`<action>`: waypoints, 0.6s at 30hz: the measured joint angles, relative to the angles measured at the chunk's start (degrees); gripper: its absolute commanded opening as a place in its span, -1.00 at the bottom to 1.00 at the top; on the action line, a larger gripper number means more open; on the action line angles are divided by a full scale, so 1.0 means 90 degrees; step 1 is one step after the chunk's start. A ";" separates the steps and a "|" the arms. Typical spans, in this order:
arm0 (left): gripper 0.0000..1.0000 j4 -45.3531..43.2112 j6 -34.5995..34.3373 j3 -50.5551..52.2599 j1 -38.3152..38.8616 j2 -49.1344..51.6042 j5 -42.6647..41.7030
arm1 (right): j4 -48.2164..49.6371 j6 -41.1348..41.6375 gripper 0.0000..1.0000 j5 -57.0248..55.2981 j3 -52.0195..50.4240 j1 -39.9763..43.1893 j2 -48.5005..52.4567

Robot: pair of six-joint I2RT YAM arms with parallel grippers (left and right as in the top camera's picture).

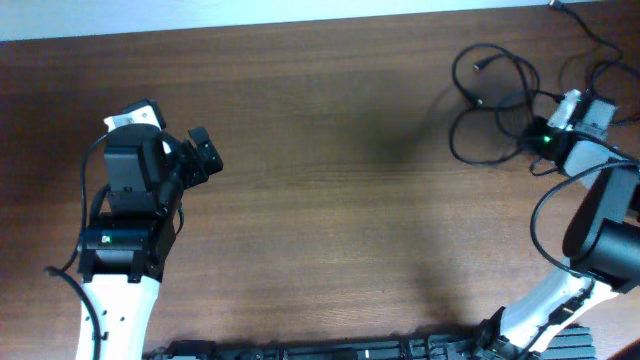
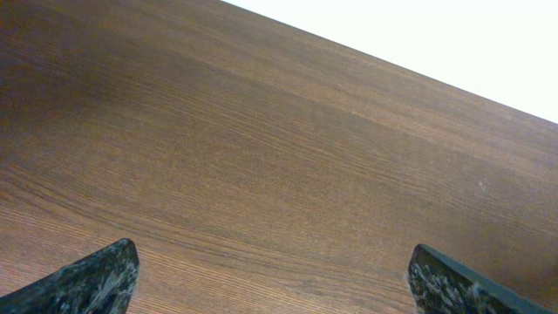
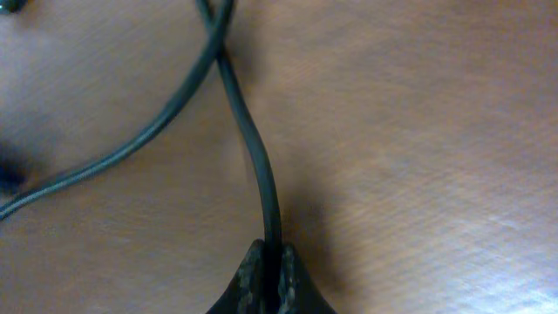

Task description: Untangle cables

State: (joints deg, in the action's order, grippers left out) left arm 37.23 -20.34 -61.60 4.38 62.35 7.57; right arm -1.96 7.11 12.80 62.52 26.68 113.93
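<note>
The cables [image 1: 495, 95] lie as loose black loops on the wooden table at the far right, with a small plug end [image 1: 479, 66] near the back. My right gripper [image 1: 533, 135] sits at the loops' right side and is shut on one black cable [image 3: 253, 148], which runs up from between the fingertips [image 3: 272, 270] and crosses another strand [image 3: 131, 148]. My left gripper [image 1: 205, 155] is open and empty at the left of the table; its two fingertips [image 2: 275, 279] frame bare wood.
More thin black cords [image 1: 590, 50] trail toward the table's back right corner. The table's far edge [image 1: 300, 28] meets a white surface. A dark rail [image 1: 350, 350] runs along the front edge.
</note>
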 measured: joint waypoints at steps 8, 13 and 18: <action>0.98 0.0000 0.0000 0.0000 0.0000 0.0000 0.0000 | 0.0376 -0.0051 0.97 -0.0027 0.0036 -0.0525 0.0024; 0.98 0.0000 0.0000 0.0000 0.0000 0.0000 0.0000 | -0.0189 -0.0177 0.98 -0.0083 0.0629 -0.0522 -0.0668; 0.98 0.0002 0.0000 0.0000 -0.0002 0.0000 0.0000 | -0.1540 -0.0197 0.97 -0.0095 0.0986 -0.0522 -0.2810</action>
State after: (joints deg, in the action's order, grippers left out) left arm 37.26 -20.34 -61.60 4.36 62.35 7.57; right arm -15.81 5.34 11.94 71.40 21.98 88.64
